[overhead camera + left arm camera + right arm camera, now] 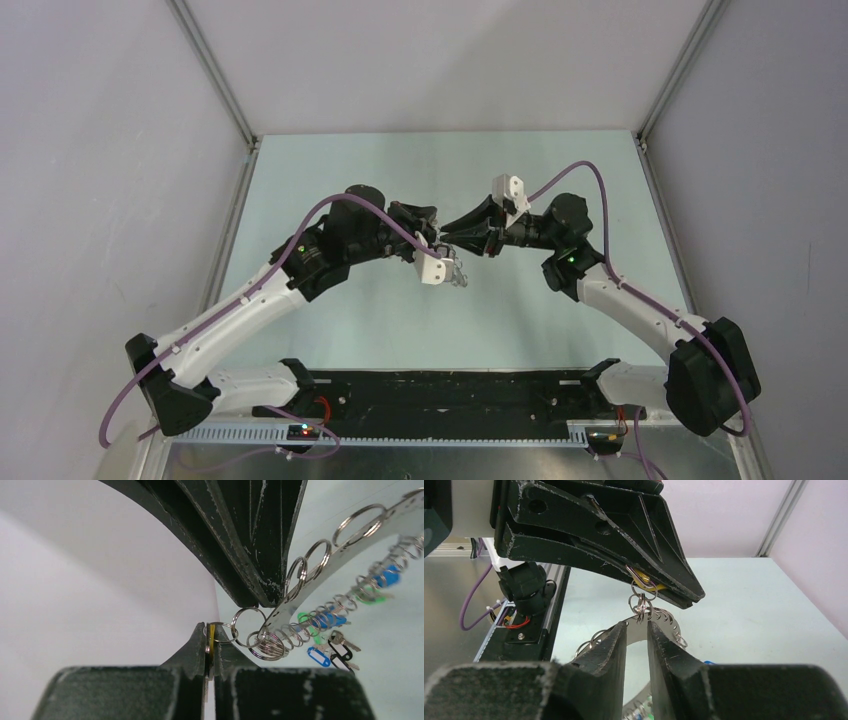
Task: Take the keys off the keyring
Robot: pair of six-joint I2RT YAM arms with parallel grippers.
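My left gripper (210, 627) is shut on a small yellow tag (212, 637) with a split ring. From it a short chain of rings carries the keyring (350, 550), a broad flat grey hoop fringed with split rings. The keys (340, 640), with blue, green and black tags, dangle from its rim. In the right wrist view the keyring (669, 622) hangs face-on under the left gripper (694, 597). My right gripper (637, 625) stands narrowly open, its tips just in front of the hoop's top and holding nothing. In the top view both grippers (440, 243) (452, 233) meet mid-table above the keyring (458, 270).
The pale green table (400, 170) is walled by white panels with aluminium posts (215, 75) (680, 75) at the back corners. A black rail (450, 390) with the arm bases runs along the near edge. The right arm's purple cable (590, 180) loops above its wrist.
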